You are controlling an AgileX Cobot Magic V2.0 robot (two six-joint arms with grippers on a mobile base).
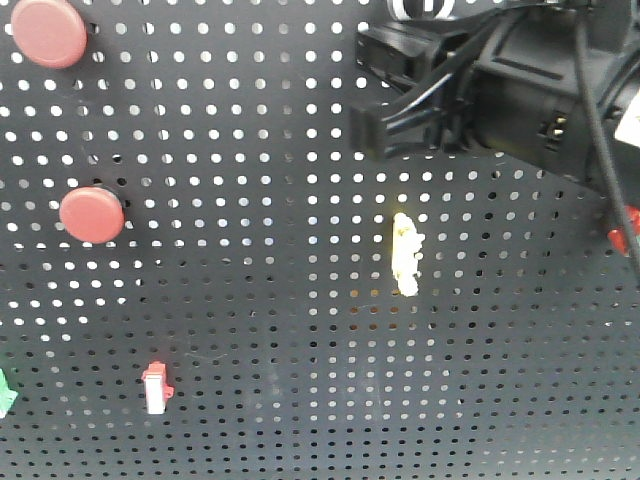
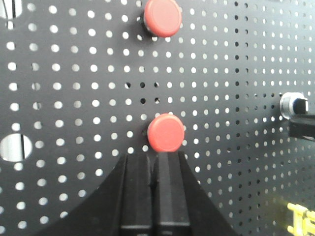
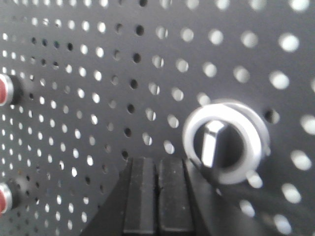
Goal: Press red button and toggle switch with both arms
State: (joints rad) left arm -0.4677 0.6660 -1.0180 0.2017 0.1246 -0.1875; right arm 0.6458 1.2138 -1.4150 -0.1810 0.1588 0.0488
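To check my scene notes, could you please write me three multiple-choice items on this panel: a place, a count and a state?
1. In the left wrist view, where is the lower red button relative to the left gripper?
A. Just above its fingertips
B. Far to its left
C. Below it

2. How many round red buttons does the front view show on the pegboard?
A. One
B. Two
C. Four

3. How do the right gripper fingers stand near the toggle switch?
A. Wide apart
B. Pressed together
C. Clamped on the lever

Answers: 1 A, the button sits right over the tips; 2 B, both are at the left; 3 B, no gap shows between them.
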